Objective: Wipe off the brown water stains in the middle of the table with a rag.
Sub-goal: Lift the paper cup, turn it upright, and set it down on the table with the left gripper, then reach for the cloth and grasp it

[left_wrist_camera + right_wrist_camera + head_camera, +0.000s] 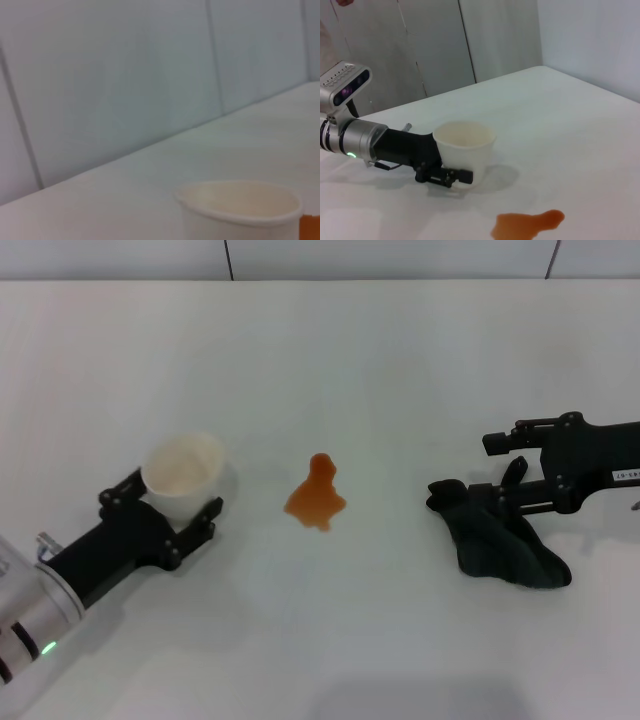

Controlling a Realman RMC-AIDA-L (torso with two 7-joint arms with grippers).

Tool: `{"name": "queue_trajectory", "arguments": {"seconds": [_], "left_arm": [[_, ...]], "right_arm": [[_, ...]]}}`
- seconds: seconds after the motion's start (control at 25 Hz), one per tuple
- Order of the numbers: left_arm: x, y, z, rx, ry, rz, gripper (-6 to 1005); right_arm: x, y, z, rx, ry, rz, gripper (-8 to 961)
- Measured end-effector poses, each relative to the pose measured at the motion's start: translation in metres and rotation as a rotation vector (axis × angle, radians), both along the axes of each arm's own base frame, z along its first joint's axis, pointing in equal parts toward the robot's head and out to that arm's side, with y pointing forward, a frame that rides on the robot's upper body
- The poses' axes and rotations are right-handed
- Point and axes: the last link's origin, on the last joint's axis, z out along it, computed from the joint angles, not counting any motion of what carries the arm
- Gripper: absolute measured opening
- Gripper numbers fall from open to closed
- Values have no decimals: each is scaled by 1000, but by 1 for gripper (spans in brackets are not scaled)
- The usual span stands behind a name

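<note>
The brown water stains point(317, 498) form one orange-brown blotch in the middle of the white table point(330, 360). They also show in the right wrist view point(527, 225). The dark rag point(497, 538) lies crumpled to the right of the blotch. My right gripper point(497, 472) is at the rag's far edge, jaws apart, its near finger over the cloth. My left gripper point(165, 508) is left of the blotch, its fingers on either side of a pale cup point(183, 468) that stands upright. The cup also shows in the left wrist view point(240, 210) and in the right wrist view point(464, 150).
A panelled wall point(400, 255) runs along the table's far edge. Bare tabletop lies between the blotch and the rag point(390, 510). The left arm point(350, 137) reaches in from the table's near left.
</note>
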Motion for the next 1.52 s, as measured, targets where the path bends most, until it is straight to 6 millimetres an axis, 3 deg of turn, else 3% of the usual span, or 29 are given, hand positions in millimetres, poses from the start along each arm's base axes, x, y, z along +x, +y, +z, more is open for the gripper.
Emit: {"name": "queue_trajectory", "arguments": {"seconds": [0.32,0.48,0.8,1.52], "left_arm": [[1,13,-1,-60,-58,83,768],[5,17,-3,-88,-58,70,886],[7,18,0,-80,-77,71,885],[-4,-7,7,-44,-154,105,883]], "right_arm": [[0,-2,-1,-5,2,-1,737],[0,-2,-1,-8,4,-1,737],[1,-4,-2,-13,8,-4,737],[0,-4,-1,-12,5,2,737]]}}
